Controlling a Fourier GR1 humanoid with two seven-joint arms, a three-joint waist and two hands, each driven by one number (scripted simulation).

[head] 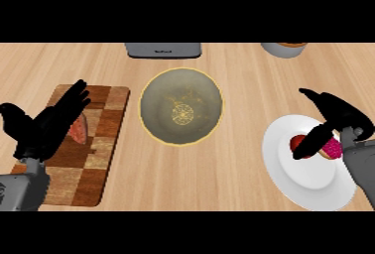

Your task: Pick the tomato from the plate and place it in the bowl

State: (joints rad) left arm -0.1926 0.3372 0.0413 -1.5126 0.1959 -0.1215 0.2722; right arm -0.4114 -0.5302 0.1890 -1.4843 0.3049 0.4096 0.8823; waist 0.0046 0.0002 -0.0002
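A single head view looks steeply down on the desk (pixel 242 188) from above its near edge, facing away from the robot. Both forearms enter from the lower edge, left at the left, right at the right, unmirrored. The view sits close: the bowl (pixel 181 106) lies mid-frame, and things at the far edge are cut off.

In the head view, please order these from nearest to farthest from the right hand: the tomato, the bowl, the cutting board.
From the right hand:
1. Tomato, on the white plate, under the hand's fingers.
2. Bowl, at the counter's middle, to the hand's left.
3. Cutting board, far left, under the left hand.
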